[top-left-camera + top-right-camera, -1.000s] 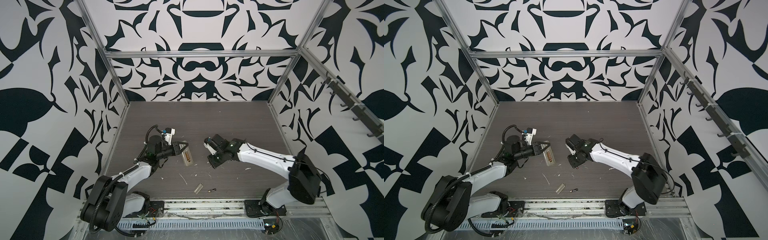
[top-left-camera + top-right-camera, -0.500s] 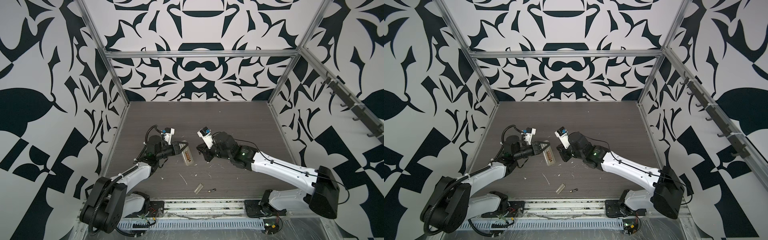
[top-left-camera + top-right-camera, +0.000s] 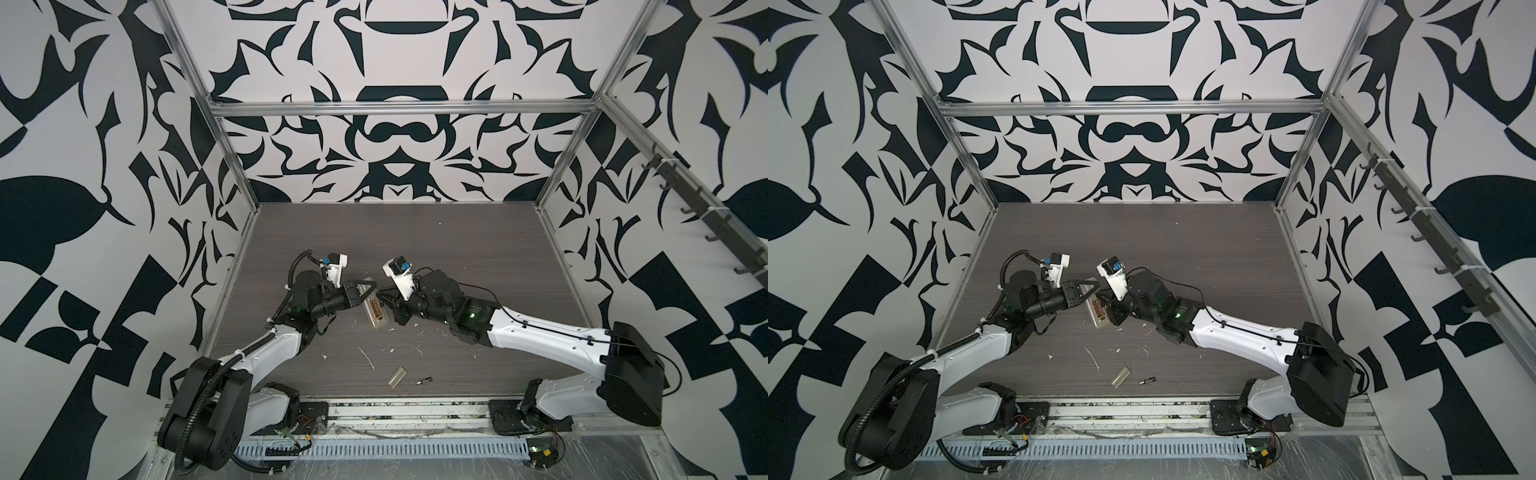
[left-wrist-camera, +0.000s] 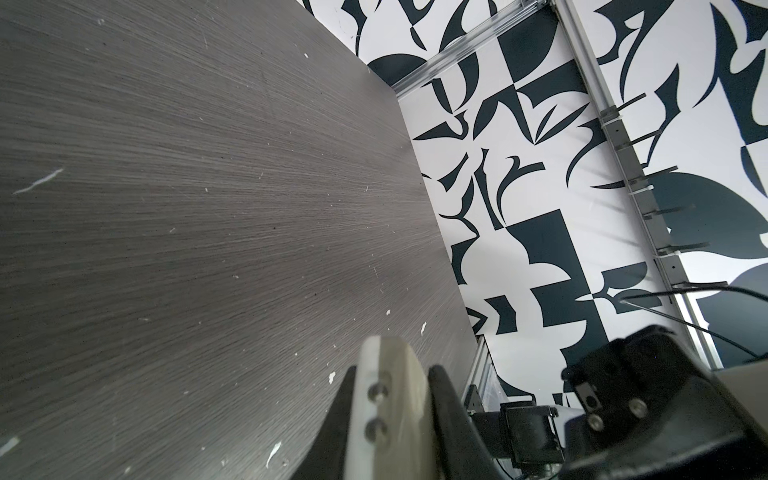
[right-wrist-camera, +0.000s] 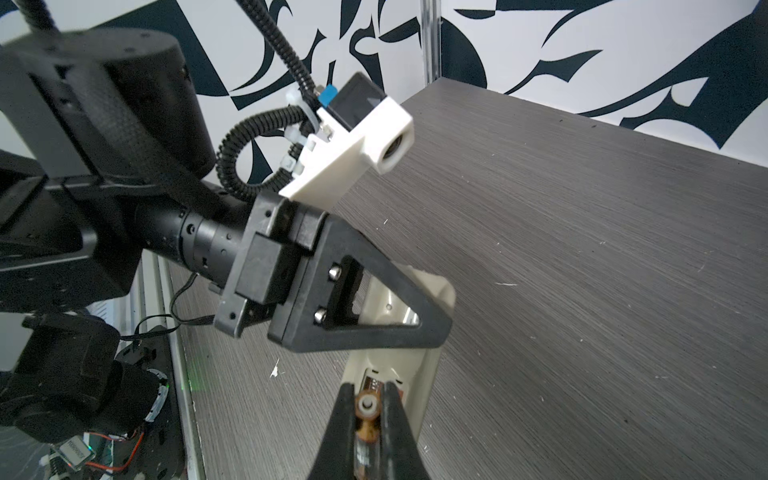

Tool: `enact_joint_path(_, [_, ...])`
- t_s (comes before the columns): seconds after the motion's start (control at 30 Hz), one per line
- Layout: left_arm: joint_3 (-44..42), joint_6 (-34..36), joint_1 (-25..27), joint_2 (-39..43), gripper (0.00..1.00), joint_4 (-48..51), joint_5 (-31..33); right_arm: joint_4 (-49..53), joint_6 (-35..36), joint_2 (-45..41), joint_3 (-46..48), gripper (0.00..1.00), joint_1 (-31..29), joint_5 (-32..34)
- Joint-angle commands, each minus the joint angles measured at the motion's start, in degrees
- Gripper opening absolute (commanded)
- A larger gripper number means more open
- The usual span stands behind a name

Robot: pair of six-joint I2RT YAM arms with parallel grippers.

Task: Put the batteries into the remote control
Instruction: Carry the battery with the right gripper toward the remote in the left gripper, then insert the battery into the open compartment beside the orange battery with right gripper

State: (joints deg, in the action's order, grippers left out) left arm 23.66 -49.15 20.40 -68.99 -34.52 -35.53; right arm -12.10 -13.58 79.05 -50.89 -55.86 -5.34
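**Two grippers meet at the remote**

In both top views, the black left gripper (image 3: 368,289) (image 3: 1088,289) is closed tight on the far end of the slim plastic remote control (image 3: 377,316) (image 3: 1099,317), which is white with a beige back. The remote control is tilted over the dark grey wooden table (image 3: 457,249) (image 3: 1183,241), and its beige back faces up. The black right gripper (image 3: 388,297) (image 3: 1106,300) has its tips just beside that back. What it holds is too small to see here. Near the front edge of the table lies a small beige plastic cover (image 3: 397,377) (image 3: 1120,377). Just beside the cover lies a second battery (image 3: 424,379) (image 3: 1147,380), tiny, dark and round with shiny ends. Little white scraps (image 3: 368,358) (image 3: 1092,358) lie further in.

In the left wrist view, the thin pale edge of the remote control (image 4: 386,415) sits tight between the two dark fingers (image 4: 446,411) of the left gripper (image 4: 392,370). A black part of the right arm (image 4: 648,399) is close by.

In the right wrist view, the right gripper (image 5: 368,390) squeezes a tiny dark round battery (image 5: 367,406) with a gold-brown band and a shiny tip. The battery is right at the beige back of the remote control (image 5: 432,365). I cannot tell if they touch. The black triangle finger (image 5: 365,336) of the left gripper clamps the other end.
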Motion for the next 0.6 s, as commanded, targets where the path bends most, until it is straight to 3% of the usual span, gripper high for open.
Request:
enact_joint_path(0.0, [0.3,-1.8,0.2,0.5,0.0,-3.6,0.1,-4.9,-0.6,-0.3,0.5,0.0,-0.4,-0.6])
enact_joint_path(0.57, [0.4,-2.5,0.2,1.3,0.0,-3.6,-0.3,-6.7,0.9,2.1,1.2,0.0,-0.6,0.9])
